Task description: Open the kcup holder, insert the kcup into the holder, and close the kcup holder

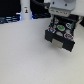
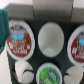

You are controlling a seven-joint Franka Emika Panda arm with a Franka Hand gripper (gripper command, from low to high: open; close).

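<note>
White table (image 1: 25,55); kcup holder (image 1: 61,36) open, several pods.

Pods in the open kcup holder (image 1: 61,36) drawer, below the end effector (image 1: 59,15).

- Both views are small, soft and grainy; fine detail is lost.
- The white counter (image 1: 25,55) is evenly bright, nearly washed out, under diffuse light.
- The far background is dim.
- A faint shadow lies beside the holder (image 1: 61,35).
- The wrist view is blurred, pod lettering unreadable.
</note>
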